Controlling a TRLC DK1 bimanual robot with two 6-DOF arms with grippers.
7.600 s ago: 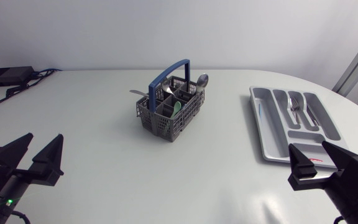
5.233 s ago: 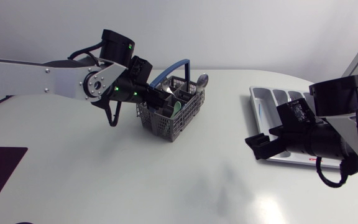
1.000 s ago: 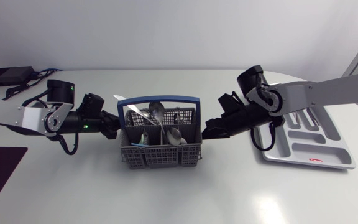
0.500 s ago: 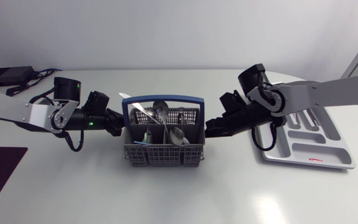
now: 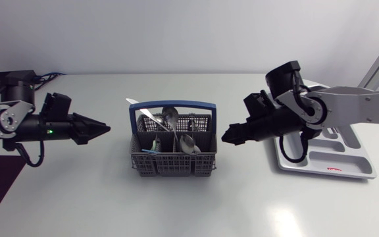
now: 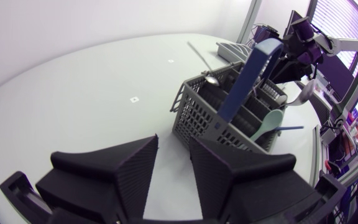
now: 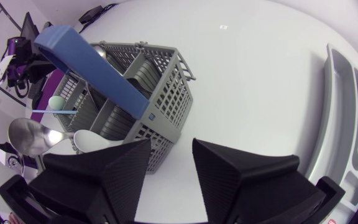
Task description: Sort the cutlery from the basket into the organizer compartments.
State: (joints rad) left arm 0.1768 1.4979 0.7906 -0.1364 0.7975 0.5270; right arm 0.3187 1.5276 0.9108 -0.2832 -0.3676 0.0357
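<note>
cutlery [image 5: 170,118] stands jumbled in the grey basket [image 5: 173,163] in the middle of the counter [image 5: 176,207], with the tray [image 5: 321,161] beside the right arm. left pincer [image 5: 101,128] and right pincer [image 5: 230,135] flank the basket, each slightly parted and empty. pieces lean crossed under the blue handle [image 5: 170,105], so a careless pull could snag it, tip the basket or drag out a neighbour.

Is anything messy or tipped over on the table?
Nothing is spilled or tipped over. The basket stands upright and the organizer lies flat. Only the cutlery in the basket looks untidy: the spoons lean at odd angles, and one silver handle pokes out past the basket's far left corner.
</note>
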